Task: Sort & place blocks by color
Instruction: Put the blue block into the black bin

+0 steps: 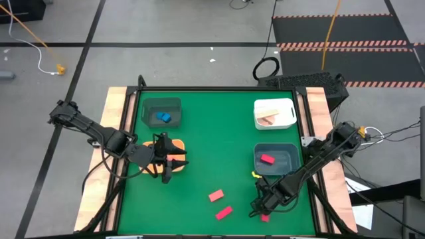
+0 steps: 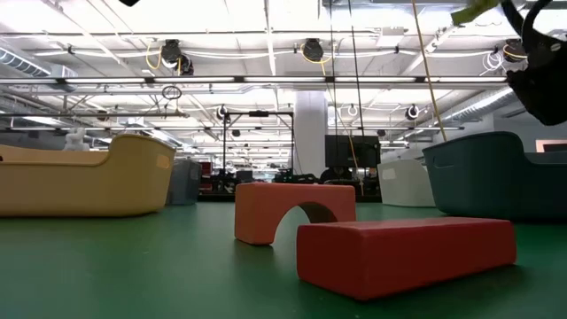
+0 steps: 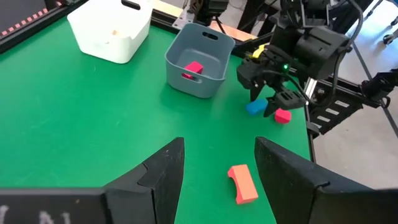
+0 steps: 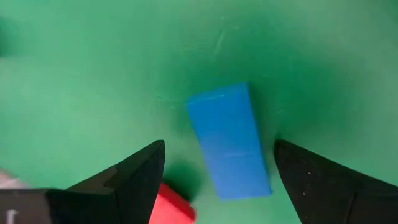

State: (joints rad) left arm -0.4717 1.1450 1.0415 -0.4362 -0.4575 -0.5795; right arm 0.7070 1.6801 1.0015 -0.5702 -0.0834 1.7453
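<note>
My right gripper [image 4: 219,146] points down, open, near the table's near right corner, also seen in the high view [image 1: 261,204]. A blue block [image 4: 229,143] lies flat on the green table between its fingers, with a gap on each side. A small red block [image 4: 171,208] lies right beside it. A curved red piece [image 1: 216,196] and a red bar [image 1: 224,212] lie near the front middle. My left gripper [image 3: 219,143] stands open and holds nothing, above the orange bin [image 1: 174,161] at the left.
The grey-blue bin [image 1: 275,159] holds a red block [image 1: 267,159] and stands just beyond my right gripper. The white bin [image 1: 274,113] at the far right holds tan pieces. The dark green bin [image 1: 163,113] at the far left holds a blue block [image 1: 163,118].
</note>
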